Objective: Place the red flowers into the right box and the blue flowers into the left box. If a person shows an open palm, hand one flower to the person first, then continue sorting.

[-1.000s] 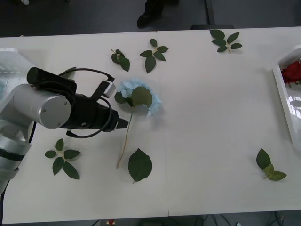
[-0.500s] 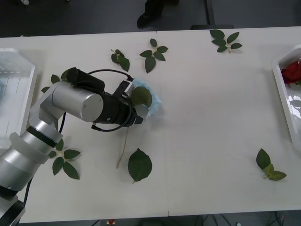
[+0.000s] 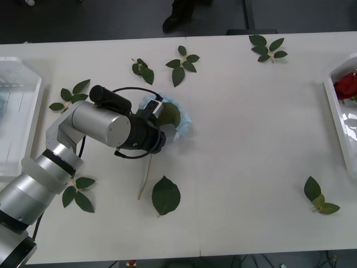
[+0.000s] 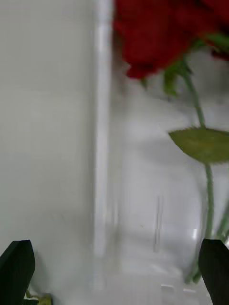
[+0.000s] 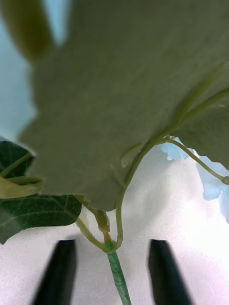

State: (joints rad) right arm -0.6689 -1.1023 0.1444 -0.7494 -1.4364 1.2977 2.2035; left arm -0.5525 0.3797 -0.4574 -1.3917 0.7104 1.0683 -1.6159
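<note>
- We saw the right box [image 4: 102, 143] at the table's right edge, red flowers [image 3: 347, 85] inside; our right gripper [image 4: 114, 271] hung open above
- We had the left gripper [image 5: 112, 271] open, astride the blue flower [image 3: 181, 120] stem mid-table

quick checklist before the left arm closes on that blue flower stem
1. Stem between the fingers: ok. In the left wrist view the blue flower's stem runs up the gap between the two dark fingers.
2. Left pincer open: ok, fingers apart, nothing gripped.
3. Pincer at the flower: ok, it sits by the blue flower near the head.
4. Big leaf clear of the grip: cannot tell, it hangs close above the fingers.
5. Left box has room: ok, bare floor visible.
6. Right pincer parked: no, moving, open over the right box beside the red flowers.
</note>
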